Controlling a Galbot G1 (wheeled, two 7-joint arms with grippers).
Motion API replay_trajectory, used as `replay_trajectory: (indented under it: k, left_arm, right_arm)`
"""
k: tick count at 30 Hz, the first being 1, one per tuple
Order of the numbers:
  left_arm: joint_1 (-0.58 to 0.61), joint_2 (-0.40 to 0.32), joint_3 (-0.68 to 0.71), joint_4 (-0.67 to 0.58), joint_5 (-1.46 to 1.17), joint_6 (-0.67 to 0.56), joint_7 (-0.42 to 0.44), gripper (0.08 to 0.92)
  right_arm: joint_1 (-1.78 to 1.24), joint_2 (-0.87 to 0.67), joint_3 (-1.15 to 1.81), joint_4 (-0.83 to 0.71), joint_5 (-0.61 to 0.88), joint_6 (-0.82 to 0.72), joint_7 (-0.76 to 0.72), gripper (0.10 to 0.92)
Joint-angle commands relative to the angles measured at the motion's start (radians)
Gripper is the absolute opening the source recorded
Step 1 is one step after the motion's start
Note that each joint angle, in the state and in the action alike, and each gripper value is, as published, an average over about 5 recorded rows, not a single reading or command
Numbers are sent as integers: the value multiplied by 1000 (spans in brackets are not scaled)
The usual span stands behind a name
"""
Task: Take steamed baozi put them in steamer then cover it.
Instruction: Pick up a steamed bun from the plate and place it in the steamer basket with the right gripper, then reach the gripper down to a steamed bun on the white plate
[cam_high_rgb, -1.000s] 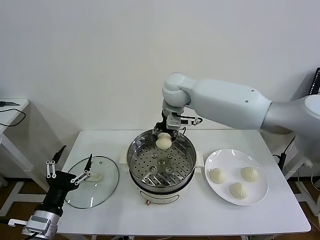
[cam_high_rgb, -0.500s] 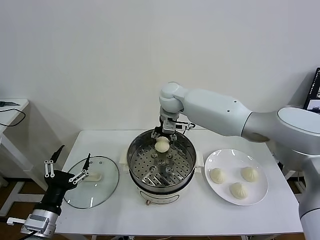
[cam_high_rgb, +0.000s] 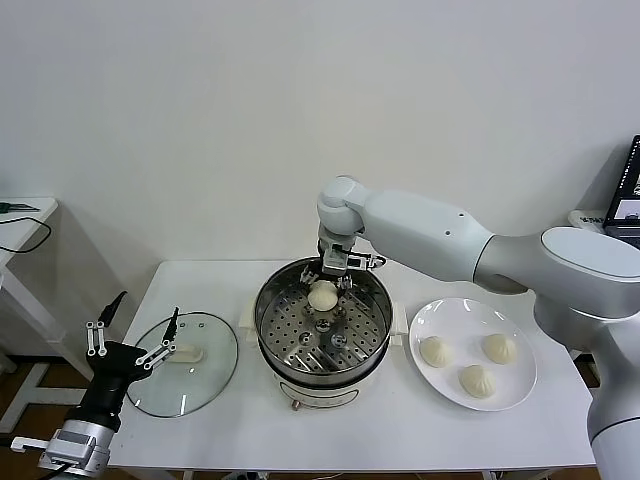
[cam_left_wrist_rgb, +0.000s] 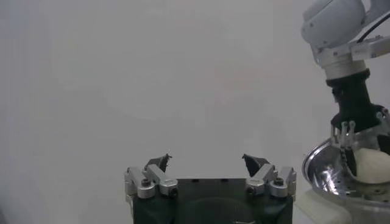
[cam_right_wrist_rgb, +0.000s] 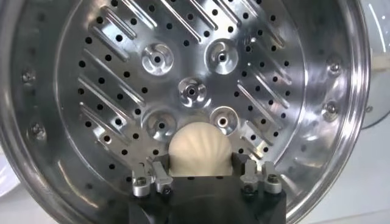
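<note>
Baozi, one small round cream-white steamed bun (cam_high_rgb: 322, 295) with a pleated top, sits on the perforated tray at the far side of the wide shiny stainless-steel steamer pot (cam_high_rgb: 372, 345), directly beneath the right gripper (cam_high_rgb: 331, 281) and framed between its fingers. In the right wrist view the bun (cam_right_wrist_rgb: 200, 150) lies just ahead of the claw's body, with the finger bases (cam_right_wrist_rgb: 152, 178) standing on either side of it and spread wider than the dough, so the jaws are parted and whether they touch the bun cannot be told. Out to the claw's right, on the white tabletop (cam_high_rgb: 400, 420), a flat round white plate (cam_high_rgb: 432, 316) carries three more cream-white pleated buns (cam_high_rgb: 479, 380), well apart from the steamer. To the claw's left, beyond the pot, a round clear glass lid with a white knob (cam_high_rgb: 205, 375) lies flat on the table. Above that lid hangs the left gripper (cam_high_rgb: 130, 335), its fingers spread wide and holding nothing.
</note>
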Motion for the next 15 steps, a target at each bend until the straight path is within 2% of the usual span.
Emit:
replay_trajectory:
  k: [1,7,11,15]
  left_arm:
    - [3,1,-2,0,0,1,0,823]
    - [2,3,6,0,2,2,-1,823]
    - [1,2,11,-2,3,2,-1,823]
    - [4,3,21,-5,9,2,-2,823]
  right_arm:
    - [88,-93,-11,107,136,-70,-25,816]
    - [283,-301,-52,296,335,-197,-71,822]
    - [357,-478,-121,400,455,-379,-106,823]
    - [346,-627,-180,431,523,-563,-113,823]
